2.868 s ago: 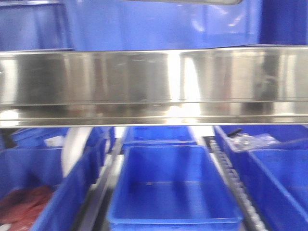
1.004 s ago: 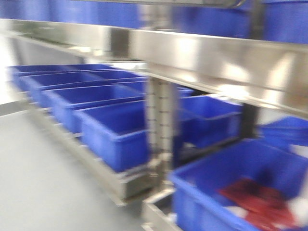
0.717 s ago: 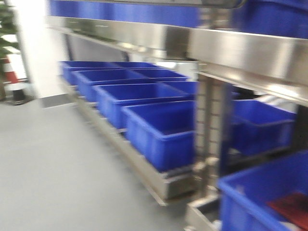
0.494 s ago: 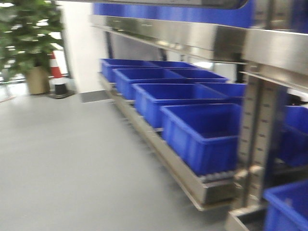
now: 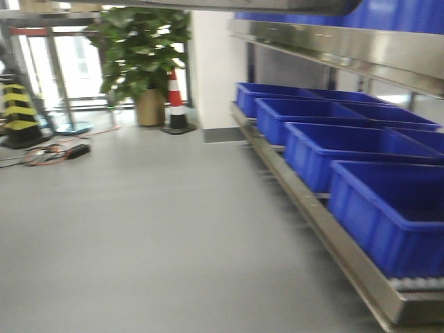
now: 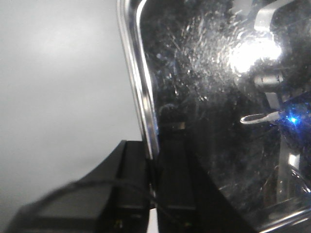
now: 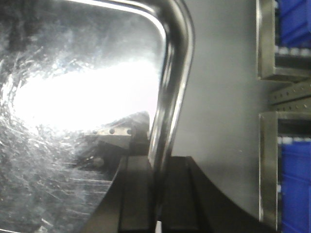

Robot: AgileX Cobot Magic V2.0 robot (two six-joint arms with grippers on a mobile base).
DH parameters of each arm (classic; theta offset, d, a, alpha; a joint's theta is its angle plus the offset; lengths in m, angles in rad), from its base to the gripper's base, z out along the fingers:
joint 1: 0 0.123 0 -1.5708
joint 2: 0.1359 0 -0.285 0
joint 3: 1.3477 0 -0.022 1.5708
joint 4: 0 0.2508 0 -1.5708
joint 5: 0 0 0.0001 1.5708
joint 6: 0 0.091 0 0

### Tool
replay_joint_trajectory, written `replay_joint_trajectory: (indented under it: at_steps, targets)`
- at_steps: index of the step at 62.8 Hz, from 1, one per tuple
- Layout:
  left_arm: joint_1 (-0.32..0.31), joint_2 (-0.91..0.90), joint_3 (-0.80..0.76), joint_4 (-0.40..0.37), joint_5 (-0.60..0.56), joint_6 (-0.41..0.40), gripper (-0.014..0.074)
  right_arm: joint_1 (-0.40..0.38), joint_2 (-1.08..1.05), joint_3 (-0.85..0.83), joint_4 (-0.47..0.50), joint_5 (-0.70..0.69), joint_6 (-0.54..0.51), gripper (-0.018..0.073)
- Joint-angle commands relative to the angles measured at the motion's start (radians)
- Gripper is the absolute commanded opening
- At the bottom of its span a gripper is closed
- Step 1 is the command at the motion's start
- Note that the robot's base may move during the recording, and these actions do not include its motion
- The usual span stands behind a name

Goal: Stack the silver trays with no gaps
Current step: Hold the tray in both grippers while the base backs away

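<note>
On the right, a row of bins (image 5: 388,208) on a low shelf (image 5: 347,260). Far back on the left, a plant (image 5: 142,48), a cone (image 5: 177,104) just right of it, cables (image 5: 55,151) on the floor (image 5: 173,229) further left. Up top in front, a tray (image 5: 263,5), left rim in the left gripper (image 6: 156,189), right rim in the right gripper (image 7: 156,194).

Front cam faces down an aisle, angled slightly down: grey floor (image 5: 173,229) centre, rack w/ blue bins (image 5: 388,208) at right, plant (image 5: 142,41) far back. Left wrist cam looks along the left gripper (image 6: 153,165), v. close on a silver tray (image 6: 218,97) rim, floor at left; right wrist cam looks likewise along the right gripper (image 7: 158,170), floor & bins at right. All 3 views share the floor; front & right wrist share the bins.
</note>
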Motion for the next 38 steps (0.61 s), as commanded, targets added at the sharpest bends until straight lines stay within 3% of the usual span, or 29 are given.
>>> replay_joint_trajectory:
  at_steps: [1,38]
  targets:
    - [-0.005,-0.04,-0.033,-0.014,0.041,0.023,-0.0041,-0.002,-0.041,-0.023,-0.047,-0.029,-0.029,0.0061]
    - [-0.005,-0.04,-0.033,-0.058,0.041,0.023,-0.0041,-0.002,-0.041,-0.023,-0.047,-0.029,-0.029,0.0061]
